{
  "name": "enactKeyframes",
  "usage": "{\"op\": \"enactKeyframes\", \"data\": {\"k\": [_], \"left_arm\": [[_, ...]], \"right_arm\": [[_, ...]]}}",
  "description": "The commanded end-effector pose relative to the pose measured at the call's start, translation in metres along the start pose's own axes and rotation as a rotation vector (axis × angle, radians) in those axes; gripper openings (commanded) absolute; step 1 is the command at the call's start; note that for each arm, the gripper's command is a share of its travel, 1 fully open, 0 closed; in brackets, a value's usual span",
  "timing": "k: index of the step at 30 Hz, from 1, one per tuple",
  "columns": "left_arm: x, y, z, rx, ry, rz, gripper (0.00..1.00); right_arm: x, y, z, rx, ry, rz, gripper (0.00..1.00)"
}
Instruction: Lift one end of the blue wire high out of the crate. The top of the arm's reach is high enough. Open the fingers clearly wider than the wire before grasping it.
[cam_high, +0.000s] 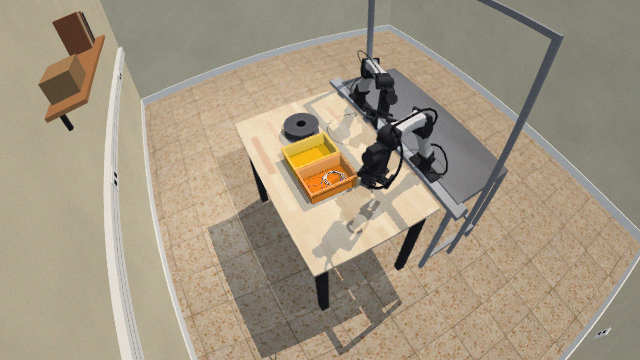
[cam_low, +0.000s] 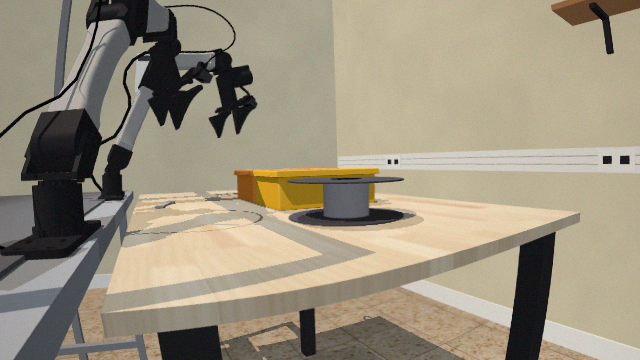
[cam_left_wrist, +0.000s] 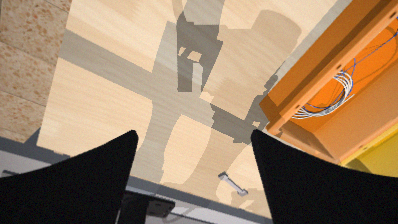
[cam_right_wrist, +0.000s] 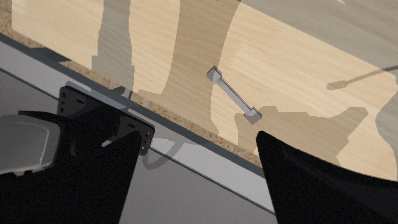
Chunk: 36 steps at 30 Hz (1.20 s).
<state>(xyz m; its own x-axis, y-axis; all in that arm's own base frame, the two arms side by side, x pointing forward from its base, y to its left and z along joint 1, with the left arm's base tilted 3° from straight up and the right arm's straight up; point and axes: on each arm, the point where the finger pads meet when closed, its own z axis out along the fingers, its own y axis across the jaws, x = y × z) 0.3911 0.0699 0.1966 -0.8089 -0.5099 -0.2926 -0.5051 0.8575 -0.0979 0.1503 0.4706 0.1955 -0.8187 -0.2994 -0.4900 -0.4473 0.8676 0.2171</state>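
Pointing down: left gripper (cam_high: 377, 181) (cam_low: 228, 133) (cam_left_wrist: 194, 132) and right gripper (cam_high: 371, 114) (cam_low: 169, 126) (cam_right_wrist: 198, 133), upper left in the exterior view
Fingers: apart on both

A pale wooden table (cam_high: 280, 210) (cam_low: 350, 265) with black legs stands on speckled tile flooring (cam_high: 480, 280) (cam_low: 420, 320), sharp shadows beneath it. Beyond the table, gray-green and beige walls (cam_high: 250, 30) (cam_low: 450, 90) rise, one bearing a brown shelf (cam_high: 92, 82) (cam_low: 590, 11).
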Motion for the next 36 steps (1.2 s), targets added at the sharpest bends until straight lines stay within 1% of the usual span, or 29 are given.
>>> {"op": "enactKeyframes", "data": {"k": [1, 17, 18, 23, 28, 32, 34, 36], "left_arm": [[-0.003, 0.0, -0.003, 0.004, -0.015, -0.001, 1.0], [-0.003, 0.0, -0.003, 0.004, -0.015, -0.001, 1.0], [0.0, 0.0, 0.0, 0.0, 0.0, 0.0, 1.0], [0.0, 0.0, 0.0, 0.001, 0.0, 0.001, 1.0], [0.001, -0.002, 0.0, 0.002, 0.0, 0.006, 1.0], [0.002, -0.006, 0.0, 0.005, 0.001, 0.014, 1.0], [0.002, -0.006, 0.0, 0.005, 0.001, 0.014, 1.0], [0.003, -0.008, 0.0, 0.006, 0.002, 0.02, 1.0]], "right_arm": [[-0.002, 0.003, -0.005, -0.012, -0.011, -0.001, 1.0], [-0.002, 0.003, -0.005, -0.012, -0.011, -0.001, 1.0], [0.0, 0.0, 0.0, 0.0, 0.0, 0.0, 1.0], [-0.002, -0.002, 0.001, 0.003, -0.002, 0.006, 1.0], [-0.013, -0.013, 0.004, 0.019, -0.009, 0.033, 1.0], [-0.029, -0.032, 0.009, 0.043, -0.02, 0.075, 1.0], [-0.029, -0.032, 0.009, 0.043, -0.02, 0.075, 1.0], [-0.04, -0.044, 0.011, 0.06, -0.027, 0.104, 1.0]]}}
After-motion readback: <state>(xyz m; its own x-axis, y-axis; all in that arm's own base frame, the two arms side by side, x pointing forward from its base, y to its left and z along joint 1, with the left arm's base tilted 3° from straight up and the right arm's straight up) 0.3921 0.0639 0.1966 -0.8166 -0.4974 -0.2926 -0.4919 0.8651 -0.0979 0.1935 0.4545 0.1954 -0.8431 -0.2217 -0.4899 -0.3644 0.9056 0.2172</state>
